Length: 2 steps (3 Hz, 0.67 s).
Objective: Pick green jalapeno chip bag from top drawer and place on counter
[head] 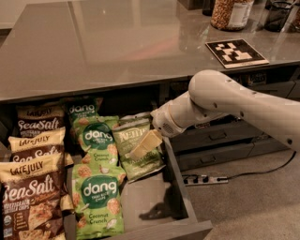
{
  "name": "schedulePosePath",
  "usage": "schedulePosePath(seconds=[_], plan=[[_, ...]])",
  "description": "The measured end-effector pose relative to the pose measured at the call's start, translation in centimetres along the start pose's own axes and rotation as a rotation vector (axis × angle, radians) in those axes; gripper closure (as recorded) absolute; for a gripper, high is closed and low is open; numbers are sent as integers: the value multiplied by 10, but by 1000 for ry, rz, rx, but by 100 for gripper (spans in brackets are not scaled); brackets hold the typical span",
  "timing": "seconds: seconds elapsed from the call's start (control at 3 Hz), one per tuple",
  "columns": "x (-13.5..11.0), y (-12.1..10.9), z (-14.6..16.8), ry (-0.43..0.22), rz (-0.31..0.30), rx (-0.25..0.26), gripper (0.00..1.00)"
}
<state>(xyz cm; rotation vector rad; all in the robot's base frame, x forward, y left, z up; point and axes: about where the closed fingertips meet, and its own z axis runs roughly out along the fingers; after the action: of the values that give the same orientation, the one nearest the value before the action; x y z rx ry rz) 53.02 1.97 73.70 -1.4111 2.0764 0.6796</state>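
Note:
The green jalapeno chip bag (137, 165), olive green with a pale "Kettle" banner, lies tilted in the open top drawer (180, 186), against its right wall. My gripper (142, 147) reaches down from the right on a white arm and is still above the bag's upper middle, hiding part of it. The bag rests in the drawer, not lifted. The glossy grey-brown counter (117, 42) stretches above and behind the drawer.
Bright green "dang" bags (98, 190) and brown Late July Sea Salt bags (33, 197) fill the drawer's left side. A black-and-white marker tag (236, 51) and a jar (229, 11) stand on the counter. Narrower handled drawers (215, 136) and a power strip (204, 179) are at the right.

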Motion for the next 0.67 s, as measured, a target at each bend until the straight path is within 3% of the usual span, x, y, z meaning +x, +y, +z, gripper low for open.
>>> schedulePosePath(seconds=[0.33, 0.67], plan=[[5, -3, 15, -11, 21, 7, 0], [9, -6, 36, -1, 12, 56, 0]])
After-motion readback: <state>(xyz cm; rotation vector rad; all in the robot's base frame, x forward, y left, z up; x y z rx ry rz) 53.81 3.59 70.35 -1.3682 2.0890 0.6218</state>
